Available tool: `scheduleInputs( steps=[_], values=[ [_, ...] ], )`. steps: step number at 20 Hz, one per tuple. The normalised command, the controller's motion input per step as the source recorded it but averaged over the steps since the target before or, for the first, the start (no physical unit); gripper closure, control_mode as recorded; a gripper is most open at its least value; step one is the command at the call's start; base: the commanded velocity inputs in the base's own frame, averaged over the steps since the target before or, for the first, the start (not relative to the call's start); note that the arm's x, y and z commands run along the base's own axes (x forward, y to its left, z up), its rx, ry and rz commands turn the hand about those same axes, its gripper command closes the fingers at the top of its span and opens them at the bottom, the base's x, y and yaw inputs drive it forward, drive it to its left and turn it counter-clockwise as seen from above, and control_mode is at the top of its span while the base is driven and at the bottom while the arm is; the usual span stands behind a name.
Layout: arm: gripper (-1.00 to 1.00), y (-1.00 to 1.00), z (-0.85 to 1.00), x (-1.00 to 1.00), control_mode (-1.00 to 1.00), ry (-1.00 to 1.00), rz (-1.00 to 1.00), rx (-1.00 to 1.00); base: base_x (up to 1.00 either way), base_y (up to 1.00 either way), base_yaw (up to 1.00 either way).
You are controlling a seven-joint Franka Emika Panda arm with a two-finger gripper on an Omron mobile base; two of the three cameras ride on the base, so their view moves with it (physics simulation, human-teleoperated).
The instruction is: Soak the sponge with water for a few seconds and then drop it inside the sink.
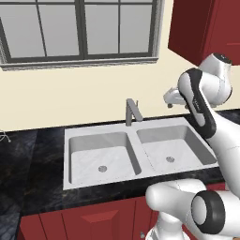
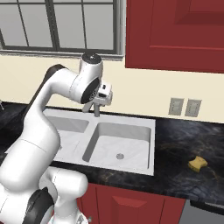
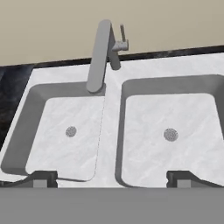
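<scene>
The yellow-olive sponge [image 2: 197, 163] lies on the black counter, well to the right of the sink [image 2: 145, 167]. The marbled double-basin sink [image 1: 93, 132] sits in the counter with a round drain in each basin. Its grey tap [image 1: 131, 111] stands at the back, and in the hand view its spout [image 3: 98, 54] reaches over the left basin. No blue water stream comes from the spout. My gripper [image 3: 113, 179] hangs high above the sink, looking down at the ridge [image 3: 113, 113] between the basins. Its fingers [image 3: 41, 179] are wide apart and hold nothing. The hand [image 1: 171, 98] is beside the tap [image 2: 96, 110].
Black counter [image 2: 188, 140] surrounds the sink. Red wall cabinets [image 2: 175, 30] hang above the right side, with two wall outlets [image 2: 176, 106] beneath them. A window [image 1: 79, 28] is behind the sink. A thin wire object [image 1: 3, 136] is at the far left edge.
</scene>
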Motion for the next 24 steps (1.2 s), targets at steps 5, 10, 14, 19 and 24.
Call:
scheduleInputs(
  steps=[5,10,14,19,24],
  values=[
    [-1.00,0.00,-0.19,0.16,-1.00,-0.12,-0.02,0.16,0.00,0.00,0.00],
    [-1.00,0.00,-0.20,0.20,-1.00,-0.07,-0.07,0.10,0.00,0.00,0.00],
    [-1.00,0.00,-0.15,0.34,-1.00,-0.04,-0.08,0.10,0.00,0.00,0.00],
    [-1.00,0.00,-0.01,0.39,-1.00,0.00,-0.09,0.11,0.00,0.00,0.00],
    [-1.00,0.00,0.00,0.30,-1.00,0.00,-0.07,0.10,0.00,0.00,0.00]
  ],
)
